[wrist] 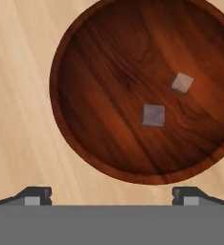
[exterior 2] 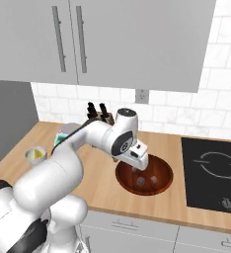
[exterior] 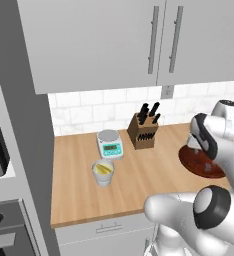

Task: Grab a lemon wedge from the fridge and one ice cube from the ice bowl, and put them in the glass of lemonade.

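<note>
At the far left of the wooden counter [exterior: 134,187], near the grey fridge [exterior: 26,125] side, stands the glass of lemonade [exterior: 103,173], and something yellow sits in it, most likely the lemon wedge [exterior: 104,169], though it is too small to be sure. Just behind the glass is the white kitchen scale [exterior: 110,144], and to its right a knife block [exterior: 143,131] stands against the tiled wall.

Further right comes the ice bowl [exterior 2: 143,178], dark reddish-brown, flat on the counter, with small pale ice cubes lying loose in it. The gripper [exterior 2: 137,161] hangs over the bowl's near-left rim, pointing down. From the hand's own camera the two fingertips [wrist: 35,197] stand spread wide with nothing between them, and two ice cubes lie apart on the bowl floor, one [wrist: 153,115] near the middle and one [wrist: 182,83] beyond it. At the far right is the black cooktop [exterior 2: 213,173].

So the ice step looks to be the one in hand. The next move calls for centring the spread fingers over a single cube, the nearer one seems easiest, dropping straight down into the bowl and closing on it without nudging the other.
</note>
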Robot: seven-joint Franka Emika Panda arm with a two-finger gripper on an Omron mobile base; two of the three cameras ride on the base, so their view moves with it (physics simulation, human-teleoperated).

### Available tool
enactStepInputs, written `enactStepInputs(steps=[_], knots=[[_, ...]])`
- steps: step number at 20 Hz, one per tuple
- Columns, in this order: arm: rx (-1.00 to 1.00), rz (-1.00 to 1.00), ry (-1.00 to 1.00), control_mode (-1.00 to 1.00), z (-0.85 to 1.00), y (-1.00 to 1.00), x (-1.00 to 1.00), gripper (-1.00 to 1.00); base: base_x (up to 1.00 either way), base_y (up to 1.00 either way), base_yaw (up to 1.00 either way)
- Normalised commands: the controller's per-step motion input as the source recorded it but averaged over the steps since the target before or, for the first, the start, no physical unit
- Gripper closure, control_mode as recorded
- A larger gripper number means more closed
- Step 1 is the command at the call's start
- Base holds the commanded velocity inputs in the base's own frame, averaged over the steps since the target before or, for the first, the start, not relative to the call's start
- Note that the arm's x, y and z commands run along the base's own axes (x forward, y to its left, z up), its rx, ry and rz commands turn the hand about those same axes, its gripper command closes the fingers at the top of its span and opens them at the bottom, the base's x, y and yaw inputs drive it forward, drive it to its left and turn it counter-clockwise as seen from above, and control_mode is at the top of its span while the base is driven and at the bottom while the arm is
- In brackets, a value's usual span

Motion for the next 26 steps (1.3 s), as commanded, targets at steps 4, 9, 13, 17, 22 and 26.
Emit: enactStepInputs(steps=[4,9,13,17,22,26], knots=[[0.0,-0.01,0.0,-1.0,0.0,-0.48,0.22,-1.0,0.0,0.0,0.0],[0.0,0.0,0.0,-1.0,-0.15,-0.2,0.39,-1.0,0.0,0.0,0.0],[0.0,0.0,0.14,-1.0,-0.43,-0.3,0.41,-1.0,0.0,0.0,0.0],[0.0,0.03,0.16,-1.0,-0.5,-0.36,0.13,-1.0,0.0,0.0,0.0],[0.0,0.06,0.1,-1.0,-0.3,-0.07,-0.07,-1.0,0.0,0.0,0.0],[0.03,0.07,0.0,-1.0,-0.32,0.0,0.0,-1.0,0.0,0.0,0.0]])
